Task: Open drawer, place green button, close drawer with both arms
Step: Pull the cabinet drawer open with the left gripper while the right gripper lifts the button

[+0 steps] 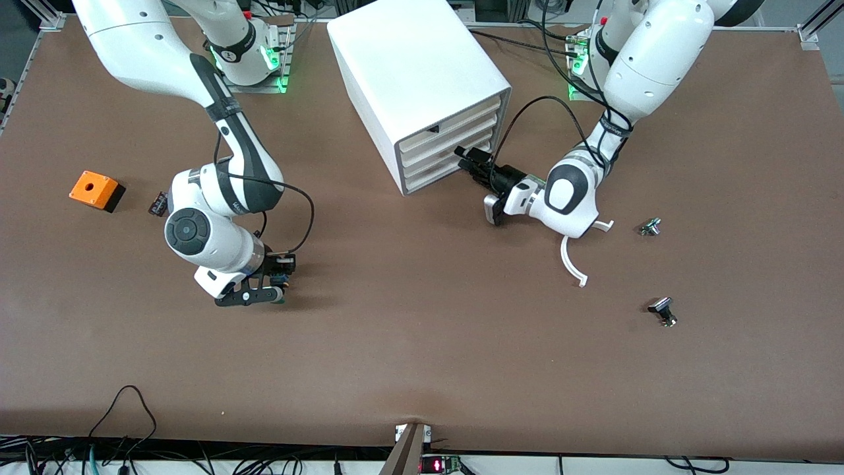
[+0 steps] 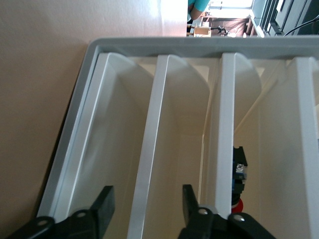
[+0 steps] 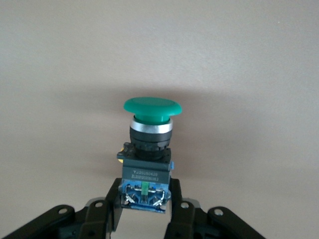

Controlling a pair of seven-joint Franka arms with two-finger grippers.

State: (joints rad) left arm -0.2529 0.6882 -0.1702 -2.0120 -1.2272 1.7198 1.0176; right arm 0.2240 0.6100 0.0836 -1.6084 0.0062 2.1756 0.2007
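My right gripper [image 1: 280, 276] is low over the table toward the right arm's end, shut on the button [image 1: 284, 267]. In the right wrist view its fingers [image 3: 113, 205] clamp the blue base, and the button [image 3: 152, 112] sticks out with its green cap away from the hand. My left gripper [image 1: 465, 157] is open at the front of the white cabinet [image 1: 422, 72], level with its lower drawers. The lowest drawer [image 1: 436, 177] looks pushed in. In the left wrist view my left gripper [image 2: 145, 201] has its fingers [image 2: 103, 201] on either side of a white drawer lip [image 2: 149, 149].
An orange box [image 1: 96, 190] and a small dark piece [image 1: 158, 203] lie near the right arm. Two silver-stemmed pieces [image 1: 651, 226] [image 1: 663, 311] and a white curved strip [image 1: 572, 264] lie near the left arm. A red-capped piece [image 2: 239, 177] sits inside a higher drawer.
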